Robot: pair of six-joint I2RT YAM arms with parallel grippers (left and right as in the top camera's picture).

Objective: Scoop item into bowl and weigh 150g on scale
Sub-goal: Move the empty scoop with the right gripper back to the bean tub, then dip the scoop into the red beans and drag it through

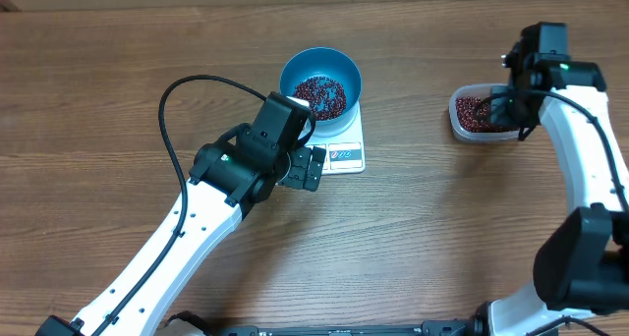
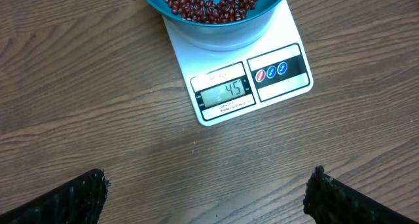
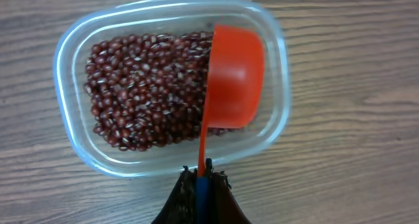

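On my overhead feed the blue bowl (image 1: 319, 60) sits on the white scale (image 1: 346, 151) near the middle of the wooden table (image 1: 118, 81), and a layer of dark red beans (image 1: 321, 95) covers its bottom. The left gripper (image 2: 208, 185) hangs just in front of the scale with its jaws spread wide and nothing between them. From its wrist camera I look down between the two black fingertips onto the scale's front edge. The display (image 2: 224, 91) there reads 45, and a label panel with small round marks sits beside it. Well off to the right, the clear tub (image 3: 72, 47) rests on the table and holds the larger heap of the same beans, spread across its left and middle. The right gripper (image 3: 203, 178) is clamped shut on the thin handle of the red scoop (image 3: 236, 76), with a bit of blue handle tip showing between the fingers. The scoop is turned on its edge over the right part of the tub, its open side facing the heap. From this angle I cannot tell whether it holds any beans or how deep it sits in them
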